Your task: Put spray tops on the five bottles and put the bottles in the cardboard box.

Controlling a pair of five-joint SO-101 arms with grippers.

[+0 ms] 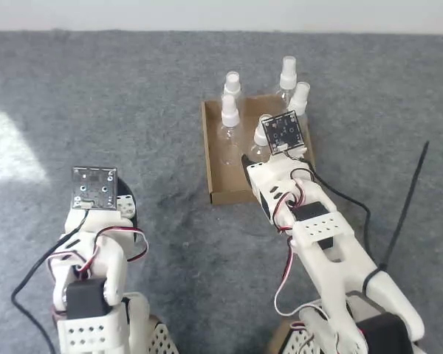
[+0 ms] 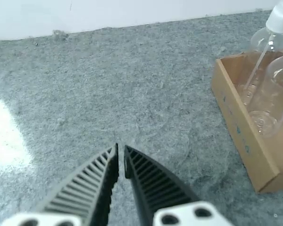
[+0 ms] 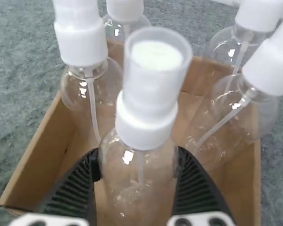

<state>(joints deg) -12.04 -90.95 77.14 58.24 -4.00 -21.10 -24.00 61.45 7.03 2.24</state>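
My right gripper (image 3: 137,175) is shut on a clear bottle (image 3: 148,94) with a white spray top, holding it upright inside the cardboard box (image 3: 35,160). In the high view this bottle (image 1: 263,133) stands in the box (image 1: 215,173) just ahead of the right gripper (image 1: 260,153). Three other capped bottles (image 3: 82,56) (image 3: 254,89) (image 3: 245,28) stand close around it. A further bottle (image 3: 125,14) is at the far wall; I cannot tell whether it is inside. My left gripper (image 2: 121,153) is shut and holds nothing above the grey carpet, left of the box (image 2: 240,136).
Grey carpet (image 1: 133,110) covers the table on all sides of the box. A bright patch of light (image 1: 7,147) lies at the far left. A black cable (image 1: 410,199) runs along the right arm's side.
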